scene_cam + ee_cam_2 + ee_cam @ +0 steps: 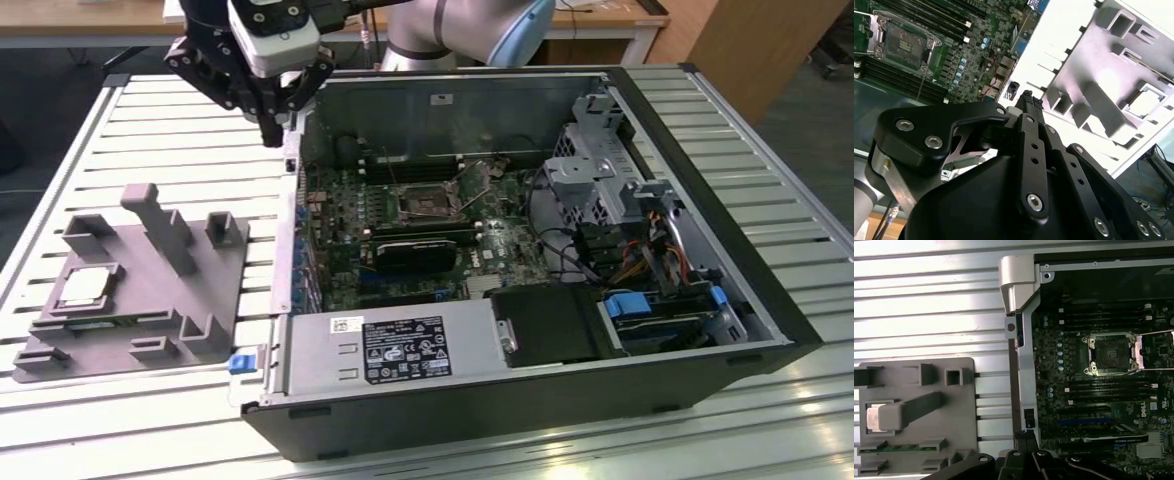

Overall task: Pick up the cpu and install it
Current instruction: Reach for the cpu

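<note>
- The black 2-finger gripper hangs with its fingertips pressed together and nothing between them. It is off the grey plastic fixture block, over the block's neighbour, the open black computer case.
- The cpu, a small flat square chip with a pale silver top, lies flat in a recess on the fixture block's side farthest from the case, partly behind a post in the first wrist view.
- The cpu is well apart from the gripper, across the fixture block.
- Being square, the cpu has no long axis; its edges run parallel to the fixture block's.
- The square black-and-metal socket lies open and empty, beyond the gripper from the fixture block.
</note>
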Motion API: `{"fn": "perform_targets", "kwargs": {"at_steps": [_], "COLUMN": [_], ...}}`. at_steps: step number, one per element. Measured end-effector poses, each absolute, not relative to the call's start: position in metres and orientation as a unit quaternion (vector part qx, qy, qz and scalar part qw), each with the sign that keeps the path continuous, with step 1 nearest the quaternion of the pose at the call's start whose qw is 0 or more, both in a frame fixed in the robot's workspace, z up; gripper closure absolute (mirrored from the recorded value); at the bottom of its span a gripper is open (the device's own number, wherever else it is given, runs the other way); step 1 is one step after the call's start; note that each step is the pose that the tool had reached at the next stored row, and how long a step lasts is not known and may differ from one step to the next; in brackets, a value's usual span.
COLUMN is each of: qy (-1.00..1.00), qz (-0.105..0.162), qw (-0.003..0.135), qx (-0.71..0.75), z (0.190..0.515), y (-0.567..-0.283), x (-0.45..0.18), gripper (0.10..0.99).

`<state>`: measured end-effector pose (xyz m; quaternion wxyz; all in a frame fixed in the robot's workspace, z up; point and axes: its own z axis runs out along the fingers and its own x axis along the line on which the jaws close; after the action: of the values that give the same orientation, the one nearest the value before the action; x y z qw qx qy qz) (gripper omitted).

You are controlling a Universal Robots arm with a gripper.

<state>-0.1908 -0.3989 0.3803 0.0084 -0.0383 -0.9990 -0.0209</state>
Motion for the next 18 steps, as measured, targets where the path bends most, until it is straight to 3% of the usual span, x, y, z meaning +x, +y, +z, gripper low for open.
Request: {"fn": "perform_targets", "kwargs": {"at_steps": [18], "qy": [-0.999], "qz": [-0.021], "qw": [0.01], "qx": [-0.038], "z": [0.3791], "y": [-0.3989], "x": [-0.1977], "gripper": [0.98]}}
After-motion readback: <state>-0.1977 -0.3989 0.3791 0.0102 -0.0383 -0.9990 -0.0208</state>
